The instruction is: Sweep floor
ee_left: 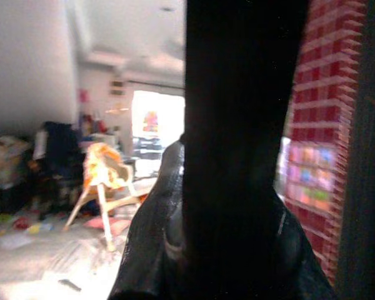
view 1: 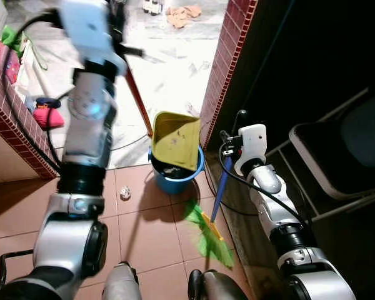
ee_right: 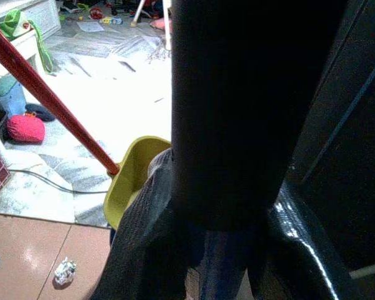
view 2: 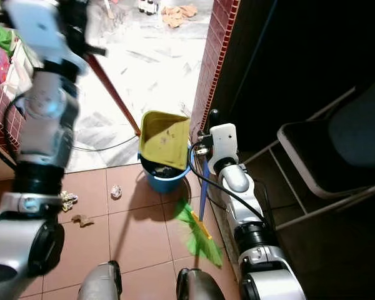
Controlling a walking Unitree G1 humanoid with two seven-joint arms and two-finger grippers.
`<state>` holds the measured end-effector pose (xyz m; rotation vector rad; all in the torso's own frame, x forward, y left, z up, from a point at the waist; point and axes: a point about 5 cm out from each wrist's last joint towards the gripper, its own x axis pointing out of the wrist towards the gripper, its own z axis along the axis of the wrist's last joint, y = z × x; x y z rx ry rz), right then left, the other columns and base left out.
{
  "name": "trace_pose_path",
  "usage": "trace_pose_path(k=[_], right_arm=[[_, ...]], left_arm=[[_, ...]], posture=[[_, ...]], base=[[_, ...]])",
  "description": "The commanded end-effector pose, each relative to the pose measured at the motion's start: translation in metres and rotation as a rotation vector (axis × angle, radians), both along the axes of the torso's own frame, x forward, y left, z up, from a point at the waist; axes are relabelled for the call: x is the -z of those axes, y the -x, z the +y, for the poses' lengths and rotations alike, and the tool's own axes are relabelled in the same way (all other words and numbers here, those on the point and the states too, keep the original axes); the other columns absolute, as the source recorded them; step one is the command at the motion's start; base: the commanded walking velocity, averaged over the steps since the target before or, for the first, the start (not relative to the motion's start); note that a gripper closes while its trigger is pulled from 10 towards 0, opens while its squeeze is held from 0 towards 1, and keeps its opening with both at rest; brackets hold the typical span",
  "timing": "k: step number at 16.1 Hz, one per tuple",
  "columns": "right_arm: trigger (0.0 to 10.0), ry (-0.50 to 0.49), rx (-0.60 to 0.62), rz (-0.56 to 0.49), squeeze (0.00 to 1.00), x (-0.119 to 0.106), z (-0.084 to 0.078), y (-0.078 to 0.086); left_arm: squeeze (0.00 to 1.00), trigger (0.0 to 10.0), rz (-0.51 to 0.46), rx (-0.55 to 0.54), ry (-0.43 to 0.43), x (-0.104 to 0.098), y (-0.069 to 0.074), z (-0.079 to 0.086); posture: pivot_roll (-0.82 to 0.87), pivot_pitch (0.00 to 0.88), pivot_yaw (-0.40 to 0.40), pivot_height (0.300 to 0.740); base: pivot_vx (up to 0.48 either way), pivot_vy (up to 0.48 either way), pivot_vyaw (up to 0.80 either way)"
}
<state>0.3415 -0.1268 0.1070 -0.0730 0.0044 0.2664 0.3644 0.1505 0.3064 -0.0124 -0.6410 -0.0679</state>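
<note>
My raised left gripper (view 1: 124, 50) is shut on the red handle (view 1: 139, 100) of a yellow dustpan (view 1: 174, 140). The pan is tipped upright over a blue bucket (view 1: 175, 179) at the doorway. By the brick pillar, my right gripper (view 1: 230, 140) is shut on the blue handle (view 1: 220, 187) of a broom. Its green bristles (view 1: 209, 237) rest on the brown tiles near my feet. A crumpled paper ball (view 1: 125, 192) lies left of the bucket. More scraps (view 2: 67, 199) lie further left. In the right wrist view the dustpan (ee_right: 134, 175) sits beyond the dark handle.
A red brick pillar (view 1: 228, 56) stands right of the bucket, with a dark folding chair (view 1: 337, 150) beyond it. A low brick wall (view 1: 12, 125) is on the left. A black cable (view 1: 128, 145) crosses the pale floor. A pink bundle (view 1: 48, 117) lies past the wall.
</note>
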Motion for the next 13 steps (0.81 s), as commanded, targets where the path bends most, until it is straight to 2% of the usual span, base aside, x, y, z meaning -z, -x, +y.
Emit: trace_pose_path(k=[1, 4, 6, 9, 12, 13], right_arm=[[10.0, 0.014, 0.005, 0.007, 0.0, 0.001, -0.003, -0.001], [10.0, 0.011, 0.004, 0.01, 0.0, 0.002, -0.003, -0.001], [10.0, 0.01, 0.004, 0.01, 0.0, 0.003, -0.002, -0.001], [10.0, 0.008, -0.001, 0.014, 0.0, 0.004, -0.001, -0.001], [10.0, 0.007, -0.006, 0.021, 0.0, 0.006, -0.001, 0.0], [10.0, 0.006, -0.008, 0.024, 0.0, 0.006, -0.001, 0.0]], left_arm=[[0.0, 10.0, -0.151, -0.01, 0.054, -0.04, 0.01, 0.006], [0.0, 10.0, -0.218, -0.063, 0.051, -0.071, 0.018, 0.025], [0.0, 10.0, -0.233, -0.11, 0.01, -0.076, 0.019, 0.036], [0.0, 10.0, -0.216, -0.228, -0.095, -0.068, 0.021, 0.055], [0.0, 10.0, -0.183, -0.311, -0.124, -0.057, 0.023, 0.069], [0.0, 10.0, -0.168, -0.334, -0.159, -0.049, 0.024, 0.071]], posture=[[-0.01, 0.094, -0.108, 0.74], [0.0, 0.093, -0.108, 0.74], [0.0, 0.092, -0.106, 0.74], [0.01, 0.092, -0.107, 0.74], [0.01, 0.092, -0.111, 0.74], [0.01, 0.092, -0.111, 0.74]], base=[[0.0, 0.0, 0.0], [0.0, 0.0, 0.0], [0.0, 0.0, 0.0], [0.0, 0.0, 0.0], [0.0, 0.0, 0.0], [0.0, 0.0, 0.0]])
